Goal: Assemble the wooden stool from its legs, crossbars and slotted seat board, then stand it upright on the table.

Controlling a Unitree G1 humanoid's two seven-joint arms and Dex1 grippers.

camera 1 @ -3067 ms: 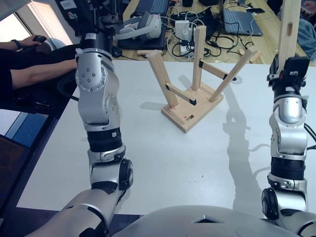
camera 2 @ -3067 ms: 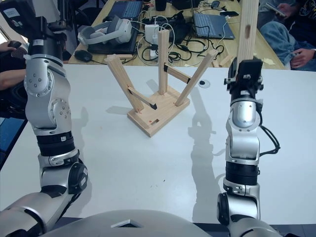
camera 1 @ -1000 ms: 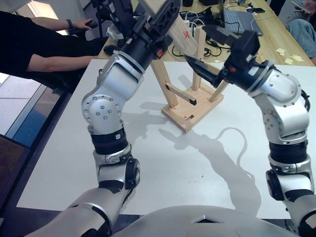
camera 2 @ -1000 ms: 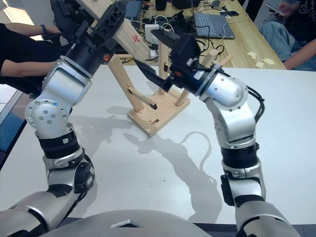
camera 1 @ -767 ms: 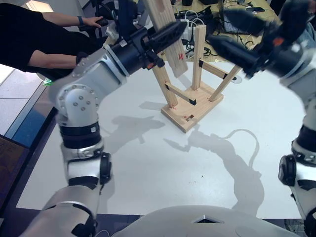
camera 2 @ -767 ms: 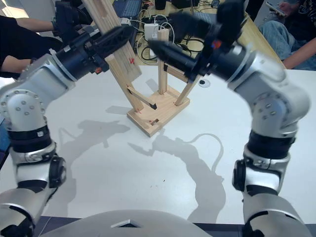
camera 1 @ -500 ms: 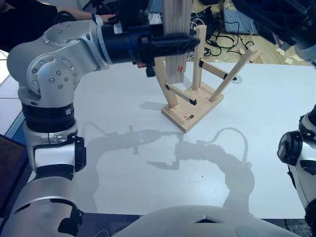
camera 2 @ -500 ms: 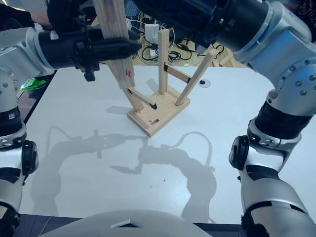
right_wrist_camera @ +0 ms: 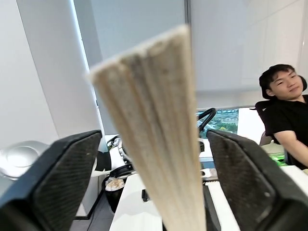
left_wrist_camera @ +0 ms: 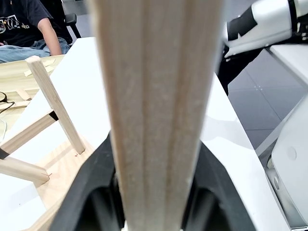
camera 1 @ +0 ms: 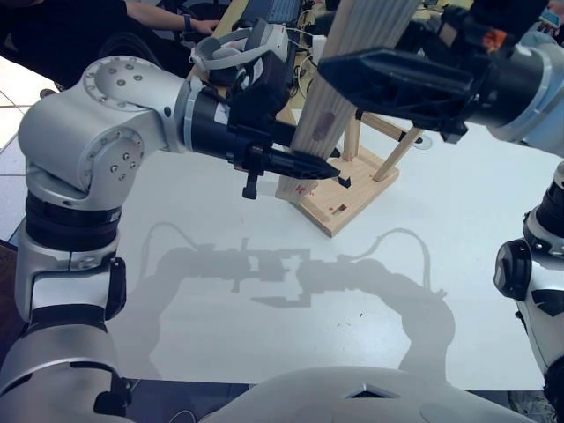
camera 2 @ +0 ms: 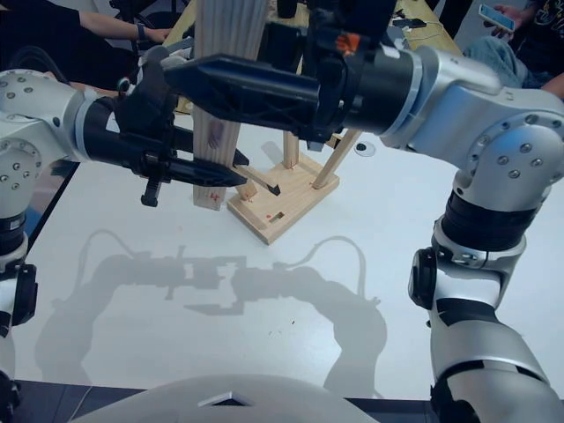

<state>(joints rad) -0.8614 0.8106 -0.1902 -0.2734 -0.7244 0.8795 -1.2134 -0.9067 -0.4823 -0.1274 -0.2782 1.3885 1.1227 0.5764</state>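
An upside-down stool stands mid-table: its seat board (camera 1: 330,214) lies flat, with three legs and black-ended crossbars (camera 1: 319,167) sticking up. My left gripper (camera 1: 304,167) is shut on the lower part of a loose wooden leg (camera 1: 328,119), just left of the seat board. The leg leans slightly, its lower end well above the table. In the left wrist view the leg (left_wrist_camera: 159,96) sits clamped between the fingers (left_wrist_camera: 91,192). My right gripper (camera 1: 344,66) is open, its fingers (right_wrist_camera: 53,183) straddling the leg's upper part (right_wrist_camera: 159,120) with gaps on both sides.
The white table (camera 1: 458,229) has free room in front and to the right of the stool. Behind its far edge, a wooden desk carries laptops, cables and a white headset (camera 1: 233,44). A person's arm (camera 1: 167,18) rests at the back left.
My left gripper has taken over the leg from the right one, nearer the seat board. The right gripper has come up from the right and now straddles the leg's upper part.
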